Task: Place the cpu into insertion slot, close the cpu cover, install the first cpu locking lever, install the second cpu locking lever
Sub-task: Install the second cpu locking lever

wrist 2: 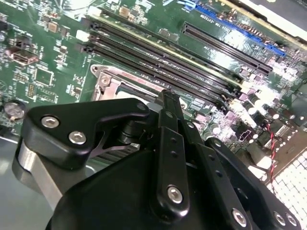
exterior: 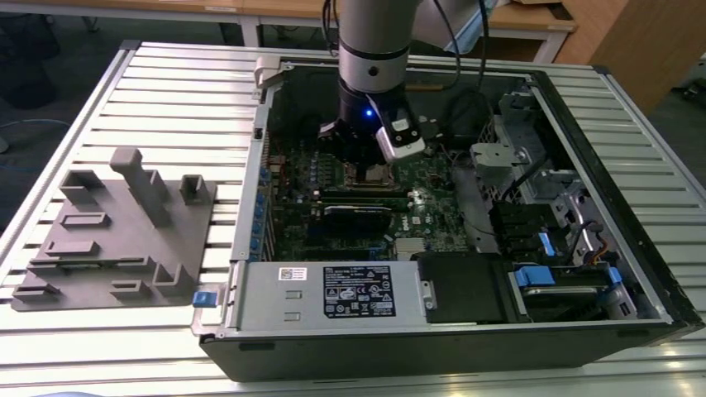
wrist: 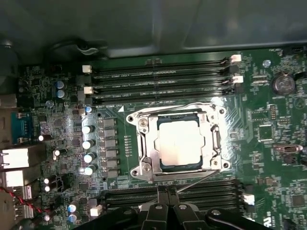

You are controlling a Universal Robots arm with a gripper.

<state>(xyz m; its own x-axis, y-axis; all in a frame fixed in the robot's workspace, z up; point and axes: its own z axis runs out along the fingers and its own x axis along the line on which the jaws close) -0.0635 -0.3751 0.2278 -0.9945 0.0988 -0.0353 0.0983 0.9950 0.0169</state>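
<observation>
The black robot gripper (wrist: pixel 167 203), fingers together and empty, hovers at six o'clock of the silvery square cpu (wrist: pixel 180 141) seated under the thin silvery metal cpu cover (wrist: pixel 149 143).

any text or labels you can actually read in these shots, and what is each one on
None can be read.
Black label on the silvery box: white print, too small to read.
White sticker on the same box: too small to read.
Motherboard, white lettering by the long slots: blurred.
Cpu: bright metal top, no marking can be made out.
</observation>
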